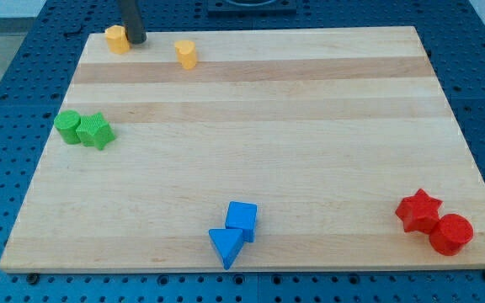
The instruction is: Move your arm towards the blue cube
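Observation:
The blue cube [242,220] sits near the view's bottom edge of the wooden board [251,101], just right of centre-left, touching a blue triangular block [226,247] below and left of it. My tip [135,39] is at the view's top left, right beside a yellow block [118,39], far from the blue cube. The rod comes down from the top edge of the view.
A yellow heart-shaped block stands right of my tip. A green cylinder [68,126] and a green star block [96,131] sit at the left edge. A red star [418,210] and a red cylinder [451,234] sit at the bottom right.

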Robot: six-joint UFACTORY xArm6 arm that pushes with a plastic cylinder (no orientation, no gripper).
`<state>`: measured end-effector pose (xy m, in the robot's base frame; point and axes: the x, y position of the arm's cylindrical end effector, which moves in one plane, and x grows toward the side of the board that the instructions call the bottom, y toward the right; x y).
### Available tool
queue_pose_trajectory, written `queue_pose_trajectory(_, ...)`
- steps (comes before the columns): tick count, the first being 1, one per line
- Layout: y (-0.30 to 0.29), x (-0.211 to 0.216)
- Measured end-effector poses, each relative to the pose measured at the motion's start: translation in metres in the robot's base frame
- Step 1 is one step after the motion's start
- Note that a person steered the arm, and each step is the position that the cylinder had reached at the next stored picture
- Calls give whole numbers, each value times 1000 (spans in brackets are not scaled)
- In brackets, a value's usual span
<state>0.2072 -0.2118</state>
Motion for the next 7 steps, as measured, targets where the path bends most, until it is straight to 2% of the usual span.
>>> queue_pose_trajectory(3, -15, -1)
queue_pose_trajectory(5, 0, -1)
queue_pose_trajectory(7, 173, -15)
